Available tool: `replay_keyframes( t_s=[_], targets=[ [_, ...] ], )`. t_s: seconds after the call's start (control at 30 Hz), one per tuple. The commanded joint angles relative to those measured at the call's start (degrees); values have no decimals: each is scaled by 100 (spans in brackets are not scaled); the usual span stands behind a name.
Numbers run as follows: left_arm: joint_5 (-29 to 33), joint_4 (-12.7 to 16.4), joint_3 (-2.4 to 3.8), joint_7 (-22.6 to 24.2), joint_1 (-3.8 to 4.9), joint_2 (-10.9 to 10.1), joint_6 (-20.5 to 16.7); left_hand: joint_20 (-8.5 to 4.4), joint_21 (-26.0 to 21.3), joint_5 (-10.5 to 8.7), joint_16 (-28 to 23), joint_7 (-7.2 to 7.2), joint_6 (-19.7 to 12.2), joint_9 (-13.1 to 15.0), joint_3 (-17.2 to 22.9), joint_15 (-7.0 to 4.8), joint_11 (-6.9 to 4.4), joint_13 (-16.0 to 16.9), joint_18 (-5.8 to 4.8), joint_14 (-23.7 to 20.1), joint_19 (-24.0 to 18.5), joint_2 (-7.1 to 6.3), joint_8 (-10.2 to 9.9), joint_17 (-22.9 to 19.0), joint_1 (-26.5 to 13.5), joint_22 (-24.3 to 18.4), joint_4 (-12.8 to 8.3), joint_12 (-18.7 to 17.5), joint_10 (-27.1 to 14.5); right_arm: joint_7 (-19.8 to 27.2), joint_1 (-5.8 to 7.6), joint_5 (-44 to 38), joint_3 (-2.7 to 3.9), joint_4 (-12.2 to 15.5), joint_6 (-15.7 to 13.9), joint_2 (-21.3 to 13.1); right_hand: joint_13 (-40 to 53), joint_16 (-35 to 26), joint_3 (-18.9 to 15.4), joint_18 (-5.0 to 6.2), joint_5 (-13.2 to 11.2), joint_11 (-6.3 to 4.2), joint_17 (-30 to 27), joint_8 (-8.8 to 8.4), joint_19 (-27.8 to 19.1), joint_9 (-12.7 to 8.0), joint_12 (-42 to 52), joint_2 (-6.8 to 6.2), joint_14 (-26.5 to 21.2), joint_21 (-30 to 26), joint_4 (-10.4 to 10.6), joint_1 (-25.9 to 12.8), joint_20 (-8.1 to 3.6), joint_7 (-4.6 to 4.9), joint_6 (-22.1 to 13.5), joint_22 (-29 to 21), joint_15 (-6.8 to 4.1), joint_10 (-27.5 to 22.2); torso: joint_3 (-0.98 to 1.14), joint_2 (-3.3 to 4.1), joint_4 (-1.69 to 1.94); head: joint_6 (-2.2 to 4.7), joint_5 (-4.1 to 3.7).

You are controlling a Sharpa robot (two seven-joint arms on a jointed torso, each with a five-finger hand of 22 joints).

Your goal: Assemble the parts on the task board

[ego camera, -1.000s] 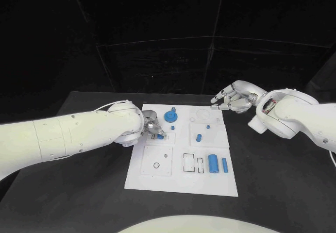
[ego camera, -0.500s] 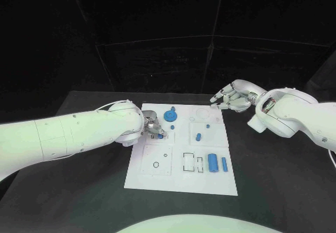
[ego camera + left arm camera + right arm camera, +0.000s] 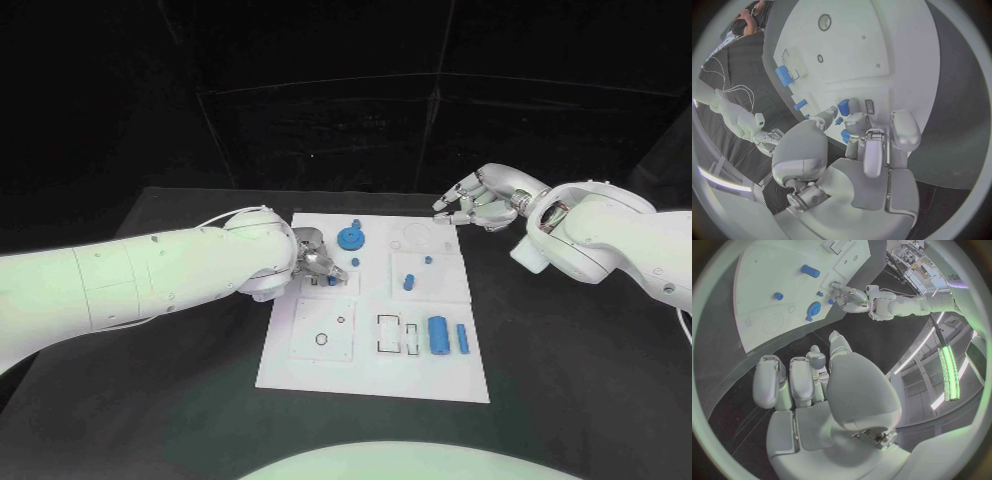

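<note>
Little had changed over the last second: the left hand [image 3: 315, 264] stayed at the task board [image 3: 378, 375]'s nine o'clock edge, fingers [image 3: 856, 121] hovering over a small blue part [image 3: 330, 281]. The right hand [image 3: 480, 203] had stayed still, hovering off the board's one o'clock corner, fingers loosely curled, holding nothing.

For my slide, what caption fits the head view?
Left hand works small blue parts on the task board.
</note>
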Motion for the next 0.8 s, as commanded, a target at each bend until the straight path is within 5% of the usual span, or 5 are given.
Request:
replay_keyframes(
  t_s=[0.03,0.3,0.47,0.6,0.8],
  targets=[
    [32,25,0,18,1,-33,-108,-18,24,-70,19,-13,59,13,-374,-47,-10,17,-118,594,32,-128,30,1510,-87,16,129,40,26,22,11,-11,3,-2,-58,4,-8,-15,-17,50,11,-20,-9,27,-28,-4,-27,27,85,-24,1,-8,-9,-16,24,-9,-40,-30,-2,-1,5,14,-9],
    [45,151,44,44,19,-177,-186,-43,-4,-71,19,-23,42,29,-950,-61,-25,4,-116,594,29,-30,40,1510,122,7,362,24,17,32,11,-10,3,-24,-57,13,-16,-33,-47,53,-13,-19,-24,29,-37,-5,-31,20,82,-36,17,-31,-9,-16,17,-24,-40,-36,-4,-2,5,4,-2],
    [50,234,259,18,67,-303,-86,-36,-77,-70,19,-7,-6,34,-1329,-53,-11,-79,-101,594,-13,94,29,1510,379,-66,494,-56,-43,36,11,-10,3,-44,-56,19,-18,-38,-76,53,-76,-18,-21,32,-34,-6,-27,19,84,-40,27,-45,-9,-16,11,-24,-39,-36,-3,2,8,10,-7],
    [133,243,460,-15,216,-392,184,-14,-129,-70,19,39,-127,21,-1533,-24,32,-345,-94,594,-47,164,-23,1510,567,-114,539,-299,-218,41,10,-9,3,-63,-51,28,-18,-38,-76,53,-77,-18,-21,32,-35,-6,-27,19,84,-40,27,-45,-9,-16,11,-24,-39,-36,-2,-1,3,20,13],
    [300,75,577,-84,548,-404,702,78,-276,-70,2,216,-520,-141,-1820,95,176,-740,-66,587,-146,288,-331,1481,889,-278,588,-652,-499,46,10,-5,3,-100,-44,53,-17,-41,-83,53,-91,-18,-24,33,-35,-7,-25,20,84,-42,30,-47,-9,-16,9,-26,-39,-35,-8,7,-8,39,13]
  ],
)
